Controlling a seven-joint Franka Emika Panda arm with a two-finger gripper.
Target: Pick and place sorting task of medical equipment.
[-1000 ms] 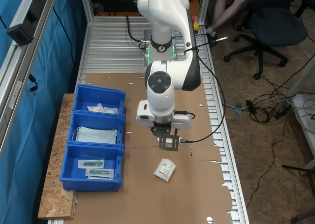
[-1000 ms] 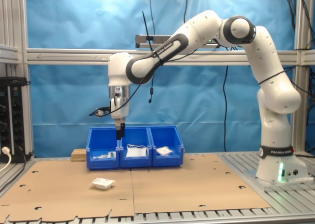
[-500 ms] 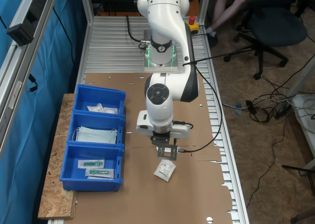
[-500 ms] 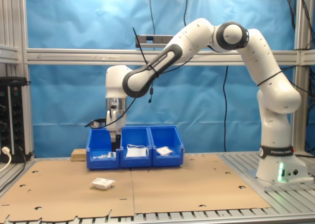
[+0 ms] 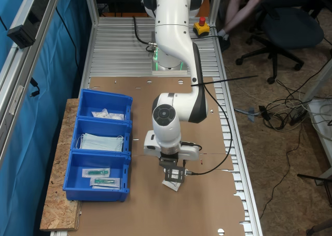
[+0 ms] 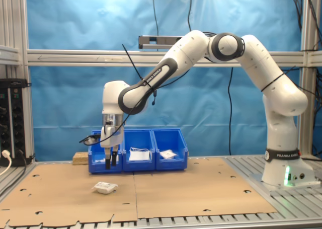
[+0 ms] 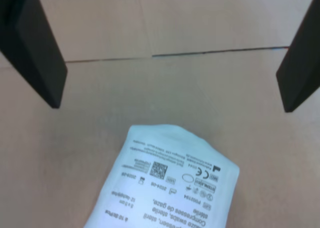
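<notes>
In the wrist view the white packet (image 7: 165, 183) lies flat on the brown cardboard, printed face up, skewed so that its edges run diagonally to the line between the two dark fingers (image 7: 35, 47). The jaws are spread wide and hold nothing; bare cardboard and a seam show between them. The packet does not sit in that gap: it lies off to one side of the line between the fingertips, with only its nearest corner reaching toward the gap, so a straight descent would, I judge, catch a corner at best.

In the second exterior view the gripper (image 6: 110, 163) hangs above the tabletop (image 6: 201, 188), fingers pointing down, and the packet (image 6: 105, 187) rests below it and slightly toward the second exterior view's left, clear of the fingertips. In the first exterior view the gripper (image 5: 174, 175) covers part of the packet (image 5: 170, 184), whose free corner shows toward the near edge.

The coming move seems to call for a small shift toward the packet and perhaps a wrist turn to square the jaws to its sides.

Farther off, three blue bins (image 5: 98, 153) stand in a row, holding small white packets, pale blue masks and clear pouches.
</notes>
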